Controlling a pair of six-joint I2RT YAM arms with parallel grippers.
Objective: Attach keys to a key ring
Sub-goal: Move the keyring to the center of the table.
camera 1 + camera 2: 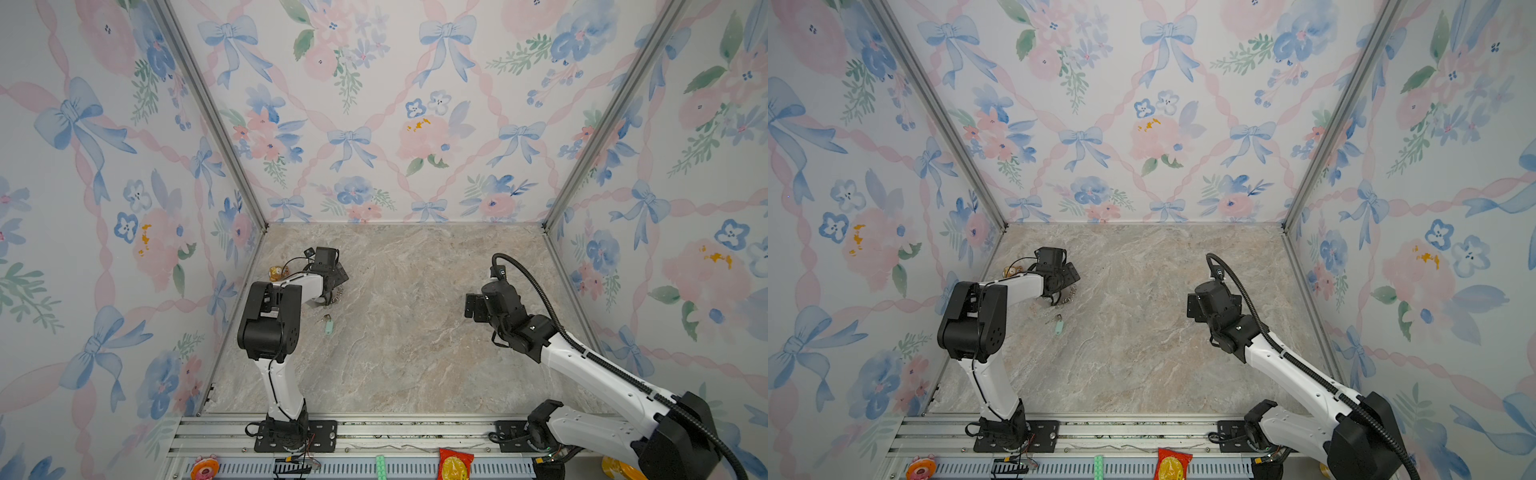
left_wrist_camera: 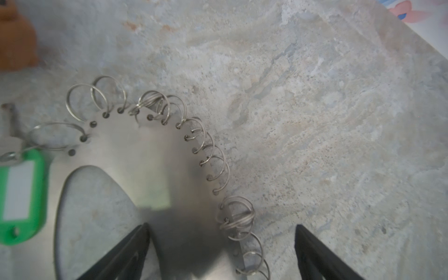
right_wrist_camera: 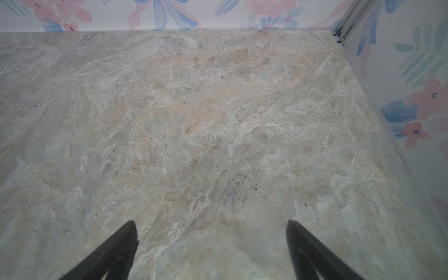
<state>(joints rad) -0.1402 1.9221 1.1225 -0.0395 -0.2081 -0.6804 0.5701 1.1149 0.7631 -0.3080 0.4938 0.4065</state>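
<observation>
Left pincer (image 2: 221, 226) is spread wide, straddling the flat band of the key ring (image 2: 150, 155) by the left edge of the bench (image 1: 415, 353), not clamping it. Green key (image 2: 21, 194) lies at its fringe, mint key (image 1: 328, 326) just beside. Right pincer (image 3: 211, 225) gapes, touching nothing.

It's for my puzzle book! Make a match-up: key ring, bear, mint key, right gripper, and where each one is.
1 key ring
2 bear
3 mint key
4 right gripper

a open over bare table
b by the left wall
c under the left gripper
d lying alone, touching nothing

Pairs: 1-c, 2-b, 3-d, 4-a
</observation>
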